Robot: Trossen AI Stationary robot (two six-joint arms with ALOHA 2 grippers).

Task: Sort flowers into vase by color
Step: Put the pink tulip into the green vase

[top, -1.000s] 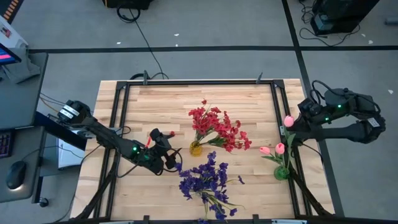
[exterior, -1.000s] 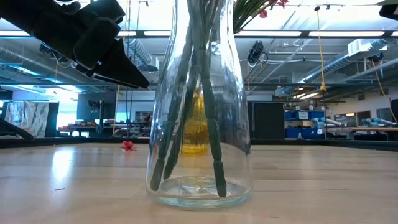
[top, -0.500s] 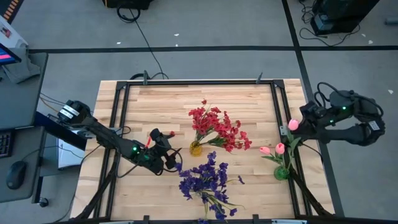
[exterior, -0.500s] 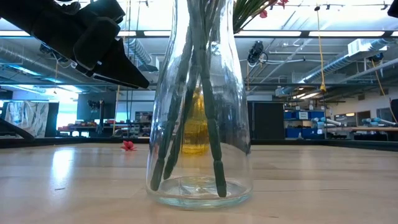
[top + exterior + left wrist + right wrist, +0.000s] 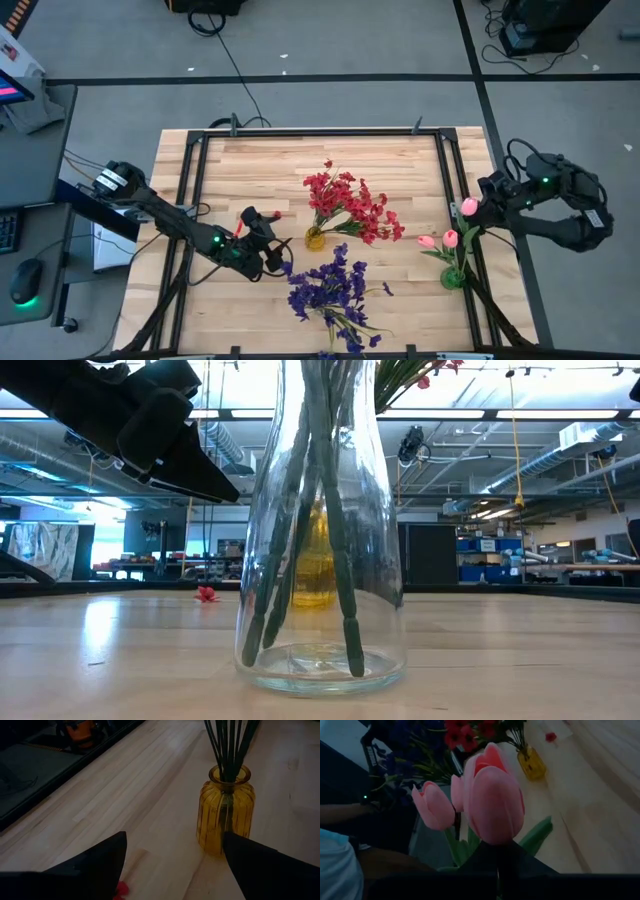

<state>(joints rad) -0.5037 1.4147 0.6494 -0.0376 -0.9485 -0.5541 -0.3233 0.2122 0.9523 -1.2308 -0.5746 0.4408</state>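
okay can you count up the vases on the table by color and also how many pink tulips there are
Yellow vase: 1, holding red flowers
Clear vase: 1, holding purple flowers
Green vase: 1
Pink tulips: 3, two in the green vase, one held by the right gripper
Total: 3 vases, 3 tulips

**Right arm carries tulip toward the vase**

The right gripper [image 5: 478,203] has moved slightly lower, and its pink tulip [image 5: 468,207] has sunk from above toward the two tulips [image 5: 439,240] in the green vase [image 5: 453,277].
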